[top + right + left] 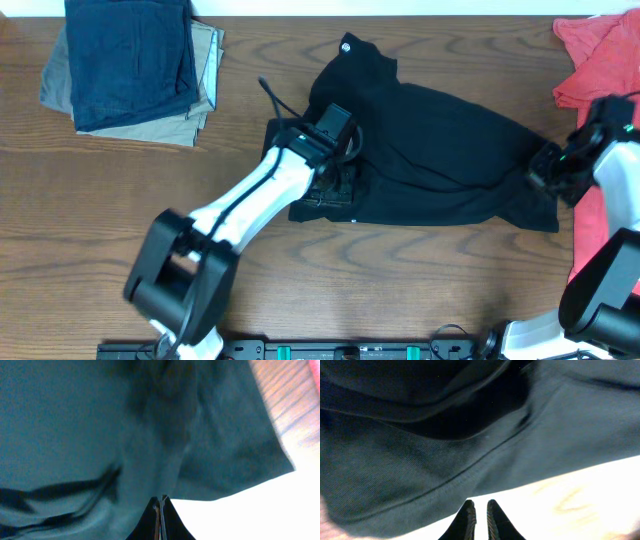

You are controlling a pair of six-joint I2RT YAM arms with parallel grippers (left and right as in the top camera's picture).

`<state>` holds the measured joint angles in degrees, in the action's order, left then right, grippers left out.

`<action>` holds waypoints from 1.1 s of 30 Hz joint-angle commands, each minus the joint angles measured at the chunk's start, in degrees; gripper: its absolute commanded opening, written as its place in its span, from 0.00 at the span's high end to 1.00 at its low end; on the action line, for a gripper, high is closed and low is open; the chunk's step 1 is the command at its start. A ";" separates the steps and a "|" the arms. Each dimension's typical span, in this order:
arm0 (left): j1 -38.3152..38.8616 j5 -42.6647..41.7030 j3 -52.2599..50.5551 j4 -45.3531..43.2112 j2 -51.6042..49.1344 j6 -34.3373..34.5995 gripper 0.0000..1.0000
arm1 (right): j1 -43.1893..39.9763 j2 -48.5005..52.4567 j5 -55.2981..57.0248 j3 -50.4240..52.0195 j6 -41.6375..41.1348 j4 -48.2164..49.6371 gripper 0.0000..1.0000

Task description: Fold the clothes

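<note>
Right pincer at shirt hem

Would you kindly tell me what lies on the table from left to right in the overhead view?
Folded navy and khaki garments → black shirt → coral-red T-shirt.

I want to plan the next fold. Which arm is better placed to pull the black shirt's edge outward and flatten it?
Probably the right. The right gripper meets the black shirt at the outer right edge, so it can pull outward. The left gripper faces bunched, overlapping folds on the left part.
</note>
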<state>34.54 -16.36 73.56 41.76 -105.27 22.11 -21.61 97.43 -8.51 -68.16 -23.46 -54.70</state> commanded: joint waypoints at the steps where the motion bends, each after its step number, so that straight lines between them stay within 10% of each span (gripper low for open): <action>1: -0.13 -1.20 -0.33 0.15 -2.14 0.07 0.90 | 0.44 0.07 2.56 3.98 -2.21 2.01 0.99; 33: -18.40 3.61 -0.44 7.91 -11.63 4.96 0.94 | 0.20 0.09 12.57 15.06 -7.78 13.33 0.99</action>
<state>18.22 -18.68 73.80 48.42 -115.00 25.87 -21.50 97.45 3.14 -54.06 -30.30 -41.23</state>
